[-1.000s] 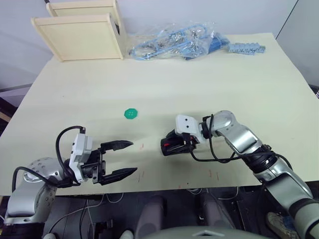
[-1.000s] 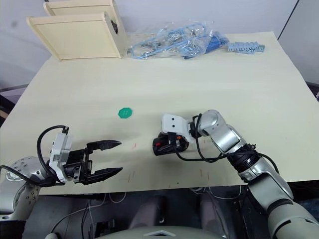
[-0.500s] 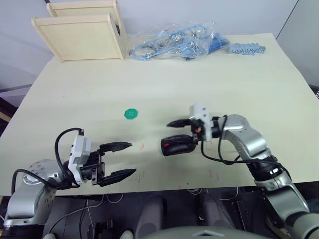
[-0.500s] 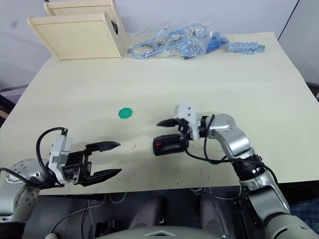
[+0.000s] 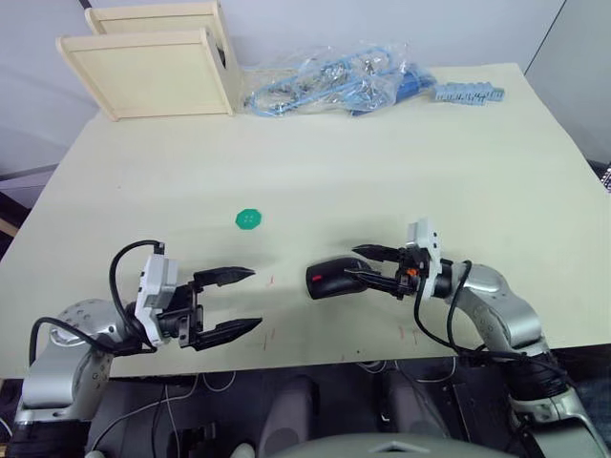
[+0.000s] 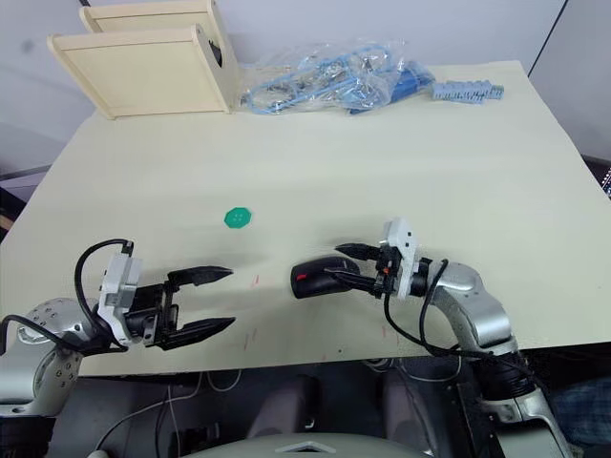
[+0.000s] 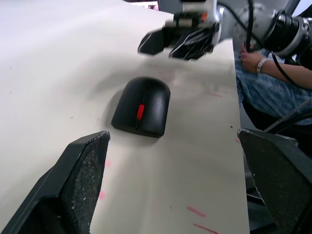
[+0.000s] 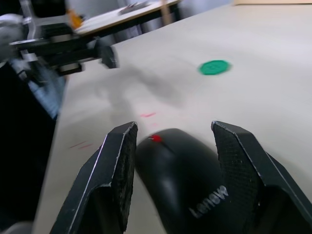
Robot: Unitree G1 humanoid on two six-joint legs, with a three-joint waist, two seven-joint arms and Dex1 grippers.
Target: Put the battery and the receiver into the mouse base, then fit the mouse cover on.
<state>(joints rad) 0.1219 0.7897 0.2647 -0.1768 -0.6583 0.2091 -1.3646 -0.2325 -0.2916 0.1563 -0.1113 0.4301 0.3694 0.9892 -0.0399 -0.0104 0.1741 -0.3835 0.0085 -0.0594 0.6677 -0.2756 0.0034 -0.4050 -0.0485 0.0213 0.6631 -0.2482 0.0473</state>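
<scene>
A black mouse [image 5: 326, 279] with a red wheel lies near the table's front edge. The glossy mouse cover [image 7: 142, 105] sits closed on the mouse base, whose lower rim [image 7: 134, 129] is all that shows. The battery and the receiver are hidden. My right gripper [image 5: 368, 267] lies level and half open just right of the mouse, its two fingers [image 8: 114, 170] pointing at the mouse's rear end [image 8: 190, 170] without closing on it. To the mouse's left, my left gripper [image 5: 252, 299] is open and empty, pointing at it.
A green disc [image 5: 249, 219] lies behind the left gripper. Two wooden boxes [image 5: 153, 67] stand at the back left, beside a plastic bag of blue cables [image 5: 334, 81] and a blue-grey strip [image 5: 468, 93]. A person's hand [image 7: 251, 61] shows beyond the table edge.
My right gripper has come off the top of the mouse, drawn back to the right and turned level. The mouse stays put. The left gripper has barely moved.
</scene>
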